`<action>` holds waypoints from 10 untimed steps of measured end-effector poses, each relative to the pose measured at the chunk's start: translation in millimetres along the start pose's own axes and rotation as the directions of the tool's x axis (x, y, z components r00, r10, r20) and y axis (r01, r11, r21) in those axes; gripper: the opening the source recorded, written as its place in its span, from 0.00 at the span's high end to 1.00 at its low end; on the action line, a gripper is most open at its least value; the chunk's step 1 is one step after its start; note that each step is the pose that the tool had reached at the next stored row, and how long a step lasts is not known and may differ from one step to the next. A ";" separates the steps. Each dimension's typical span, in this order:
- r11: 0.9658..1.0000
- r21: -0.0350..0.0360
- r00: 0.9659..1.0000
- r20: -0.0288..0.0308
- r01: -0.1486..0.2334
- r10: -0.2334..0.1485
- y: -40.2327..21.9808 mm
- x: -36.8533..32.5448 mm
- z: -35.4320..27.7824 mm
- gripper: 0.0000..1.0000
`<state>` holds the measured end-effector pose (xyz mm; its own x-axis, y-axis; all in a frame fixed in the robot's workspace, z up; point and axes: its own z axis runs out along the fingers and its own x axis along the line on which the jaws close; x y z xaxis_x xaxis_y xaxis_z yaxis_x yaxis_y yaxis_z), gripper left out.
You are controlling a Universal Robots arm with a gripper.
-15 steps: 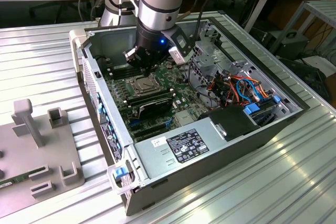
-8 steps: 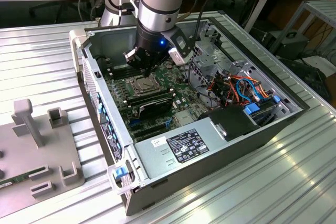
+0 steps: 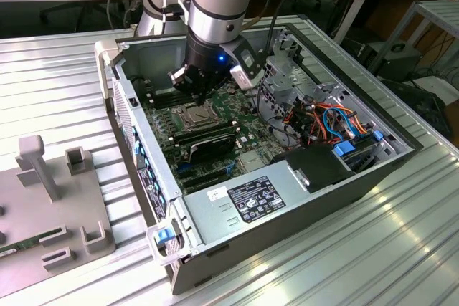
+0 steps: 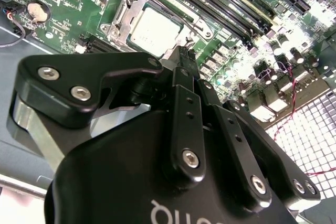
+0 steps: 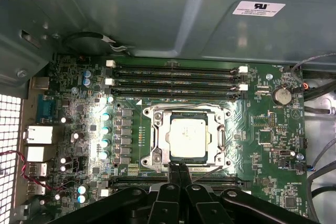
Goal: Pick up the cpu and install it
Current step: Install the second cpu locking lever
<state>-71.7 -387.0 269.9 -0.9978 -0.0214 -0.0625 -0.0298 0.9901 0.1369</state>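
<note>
We find the cpu (image 5: 187, 138) already lying flat in the socket (image 5: 187, 136) on the motherboard (image 5: 262, 108), at the centre of the first wrist view and toward the upper middle of the second wrist view, its dull silver top showing inside the metal frame. The gripper (image 5: 178, 169) hangs above the socket's edge, its two fingertips pressed together with nothing between them, so it is clenched and empty (the chip is not in its grasp). In the exterior view the arm (image 3: 219, 5) stands over the upper middle of the open computer case (image 3: 287, 198), with the gripper low above the board.

We judge that the placing is largely done and that the seating is what matters now. To do this well, we check that the chip sits level with all four edges inside the frame, none riding up on the socket wall. Any push should be light and straight down, since the contacts underneath bend easily. The memory slots (image 5: 176, 80) lie near the socket, on both sides of it, so we keep the fingers away from them.
</note>
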 end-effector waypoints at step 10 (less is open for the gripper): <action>1.000 0.000 1.000 0.000 0.000 0.000 -6.2 0.5 5.9 0.89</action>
<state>-71.7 -392.3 263.2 -0.9978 -0.0214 -0.0625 -0.0298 0.9901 0.1369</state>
